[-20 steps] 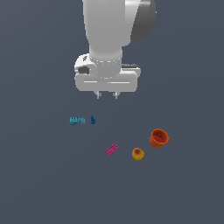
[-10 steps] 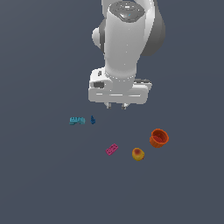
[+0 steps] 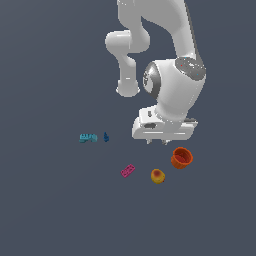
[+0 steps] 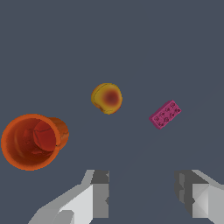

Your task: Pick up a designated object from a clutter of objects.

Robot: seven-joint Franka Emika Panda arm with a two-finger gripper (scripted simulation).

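The orange-red cup (image 3: 181, 158) stands on the grey floor at the exterior view's right; in the wrist view it (image 4: 31, 141) shows its open mouth and thick rim. A yellow-orange round fruit (image 3: 158, 176) (image 4: 106, 98) lies beside it. A pink flat brick (image 3: 128, 171) (image 4: 165, 114) lies further toward the exterior view's left. A teal brick (image 3: 88, 138) and a small dark blue piece (image 3: 106, 137) lie at the left. My gripper (image 3: 158, 142) (image 4: 142, 192) is open and empty, hanging well above the floor, next to the cup on its left side in the exterior view.
The white arm (image 3: 165, 60) rises over the scene's upper right. The floor (image 3: 50, 210) is a plain dark grey surface.
The arm has swung toward the exterior view's right and lowered; the gripper now hangs close beside the orange-red cup. The objects have not moved.
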